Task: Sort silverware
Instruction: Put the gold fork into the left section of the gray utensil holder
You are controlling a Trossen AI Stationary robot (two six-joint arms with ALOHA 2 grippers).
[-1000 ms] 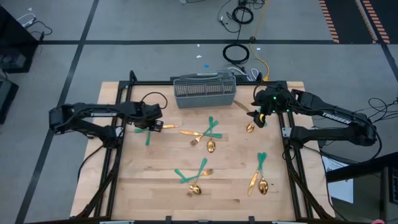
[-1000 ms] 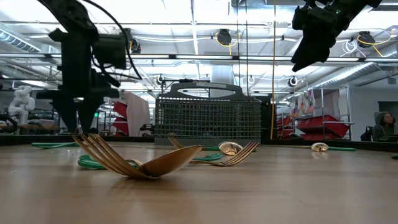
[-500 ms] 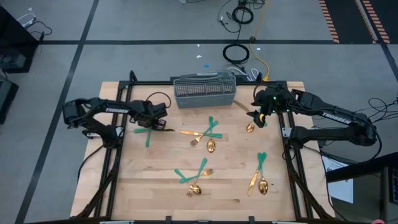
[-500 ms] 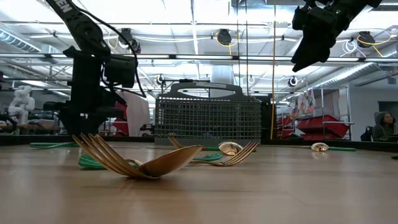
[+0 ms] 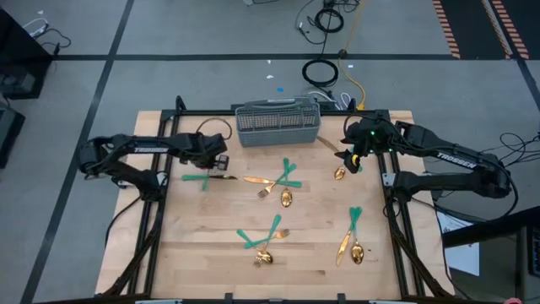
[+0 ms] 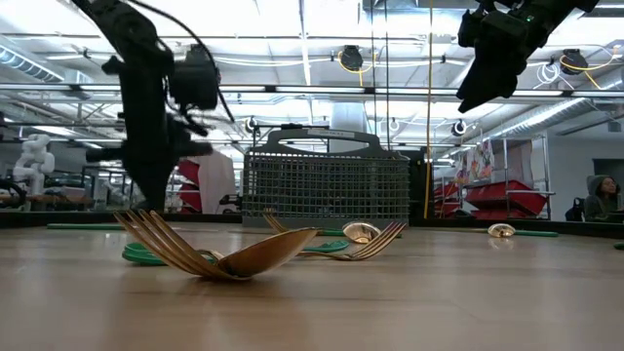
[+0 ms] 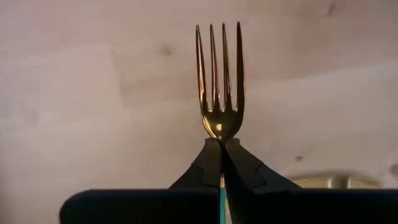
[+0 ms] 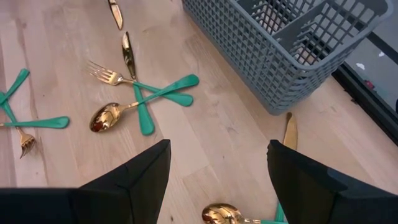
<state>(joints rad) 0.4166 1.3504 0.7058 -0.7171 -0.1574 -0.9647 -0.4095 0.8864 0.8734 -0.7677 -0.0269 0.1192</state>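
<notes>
Closing since a second ago, left gripper (image 7: 221, 163) now pinches a fork (image 7: 219, 81); next, lift toward basket (image 5: 278, 123).

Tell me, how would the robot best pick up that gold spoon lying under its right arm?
Probably by the thin neck, coming straight down from above. The spoon lies flat on the table, so only a top approach fits. The right gripper hangs over it, jaws open. Its rounded bowl would likely slip.
</notes>
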